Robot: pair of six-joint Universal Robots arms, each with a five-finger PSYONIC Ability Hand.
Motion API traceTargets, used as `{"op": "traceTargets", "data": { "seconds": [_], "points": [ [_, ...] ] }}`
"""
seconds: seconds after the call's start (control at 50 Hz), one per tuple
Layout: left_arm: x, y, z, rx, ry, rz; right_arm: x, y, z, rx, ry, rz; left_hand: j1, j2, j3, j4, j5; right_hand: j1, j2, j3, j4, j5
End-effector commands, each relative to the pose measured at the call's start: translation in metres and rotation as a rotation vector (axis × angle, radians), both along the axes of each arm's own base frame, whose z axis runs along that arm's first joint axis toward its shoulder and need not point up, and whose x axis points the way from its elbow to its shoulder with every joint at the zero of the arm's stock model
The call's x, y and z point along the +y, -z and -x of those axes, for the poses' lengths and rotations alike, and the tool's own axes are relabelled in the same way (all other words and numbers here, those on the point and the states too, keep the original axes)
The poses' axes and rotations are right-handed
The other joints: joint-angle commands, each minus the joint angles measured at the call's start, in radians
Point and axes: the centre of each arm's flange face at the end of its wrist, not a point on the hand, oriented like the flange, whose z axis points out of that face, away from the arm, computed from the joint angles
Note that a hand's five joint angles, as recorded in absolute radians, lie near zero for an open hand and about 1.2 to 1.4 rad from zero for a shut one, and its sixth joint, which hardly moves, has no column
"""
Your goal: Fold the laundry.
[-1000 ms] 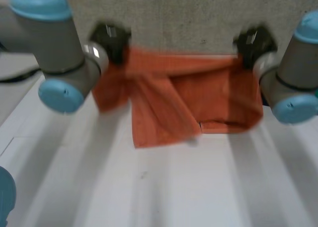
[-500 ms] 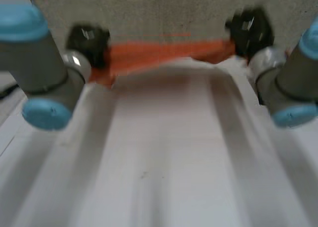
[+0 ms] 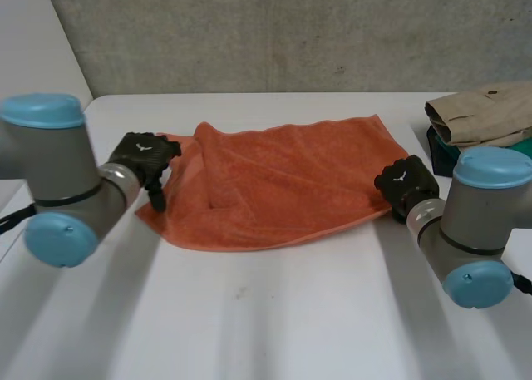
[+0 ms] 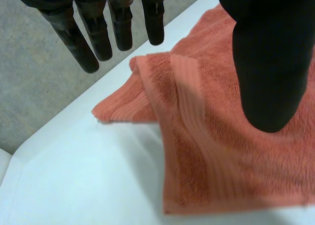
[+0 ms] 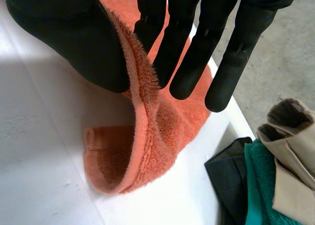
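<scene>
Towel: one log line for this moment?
orange towel: lying on table | left hand: open at left corner | right hand: pinching right edge | fold: not done

Left arm (image 3: 58,176) at 9 o'clock, right arm (image 3: 475,222) at 3 o'clock: fat grey cylinder joints, round light-blue end caps, thin dark seam rings. Left hand (image 3: 143,155) and right hand (image 3: 405,183) matte black, small white logo on the back; fingers (image 5: 231,62) tube-shaped with rounded tips, thumb (image 4: 268,62) thicker.

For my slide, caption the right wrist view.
Black right hand pinches orange terry towel by its edge, beside stacked clothes.
</scene>
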Motion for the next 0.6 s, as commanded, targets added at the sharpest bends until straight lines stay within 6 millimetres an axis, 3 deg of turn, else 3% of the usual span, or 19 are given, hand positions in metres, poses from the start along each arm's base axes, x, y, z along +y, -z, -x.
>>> {"op": "traceTargets", "data": {
  "seconds": [0.02, 0.16, 0.26, 0.36, 0.52, 0.6],
  "points": [
    [0.009, 0.021, -0.028, -0.038, 0.059, -0.093, -0.002, -0.002, 0.003, -0.048, 0.022, -0.018, 0.358, 0.359, 0.364, 0.360, 0.358, 0.278, 0.224, 0.209, 0.201, 0.198],
    [0.018, 0.044, -0.028, -0.086, 0.160, -0.153, 0.003, 0.001, -0.001, -0.038, 0.007, -0.028, 0.423, 0.424, 0.429, 0.425, 0.423, 0.278, 0.224, 0.209, 0.201, 0.198],
    [0.020, 0.051, -0.016, -0.083, 0.205, -0.163, 0.005, -0.001, -0.002, -0.037, 0.007, -0.026, 0.198, 0.199, 0.204, 0.200, 0.198, 0.278, 0.224, 0.209, 0.201, 0.198],
    [0.020, 0.056, -0.003, -0.101, 0.221, -0.158, 0.006, -0.001, -0.002, -0.037, 0.006, -0.031, 0.173, 0.175, 0.180, 0.175, 0.174, 0.278, 0.224, 0.209, 0.201, 0.198],
    [0.018, 0.064, 0.012, -0.145, 0.205, -0.145, 0.007, -0.002, 0.001, -0.037, 0.011, -0.034, 0.226, 0.227, 0.232, 0.228, 0.226, 0.278, 0.224, 0.209, 0.201, 0.198],
    [0.015, 0.065, 0.018, -0.156, 0.195, -0.127, 0.007, -0.002, 0.002, -0.041, 0.014, -0.037, 0.382, 0.383, 0.388, 0.383, 0.382, 0.278, 0.224, 0.209, 0.201, 0.198]
  ]
}}
